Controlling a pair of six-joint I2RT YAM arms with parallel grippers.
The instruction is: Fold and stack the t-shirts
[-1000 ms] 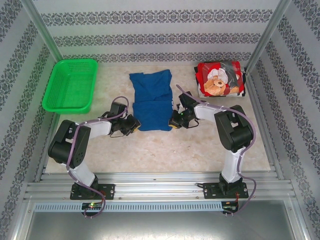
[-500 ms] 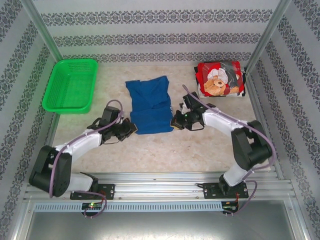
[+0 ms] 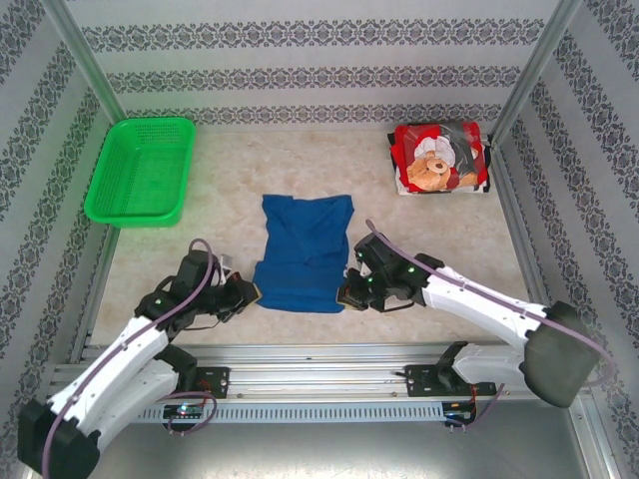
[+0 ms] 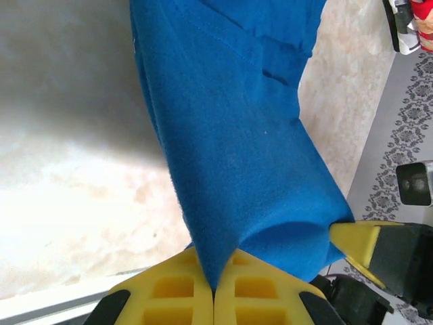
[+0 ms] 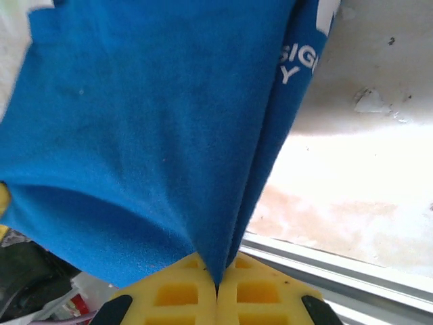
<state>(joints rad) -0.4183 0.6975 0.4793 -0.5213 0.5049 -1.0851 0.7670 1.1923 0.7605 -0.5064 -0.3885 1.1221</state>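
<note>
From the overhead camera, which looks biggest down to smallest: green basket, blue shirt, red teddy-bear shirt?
1. The green basket and the blue t-shirt: about equal, too close to rank.
2. The red t-shirt, folded by the far right corner: clearly smallest.

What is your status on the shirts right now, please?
Left claw and right claw both shut on the blue shirt, one at each near corner. Red shirt folded, far right. Green basket far left, out of the way.
</note>
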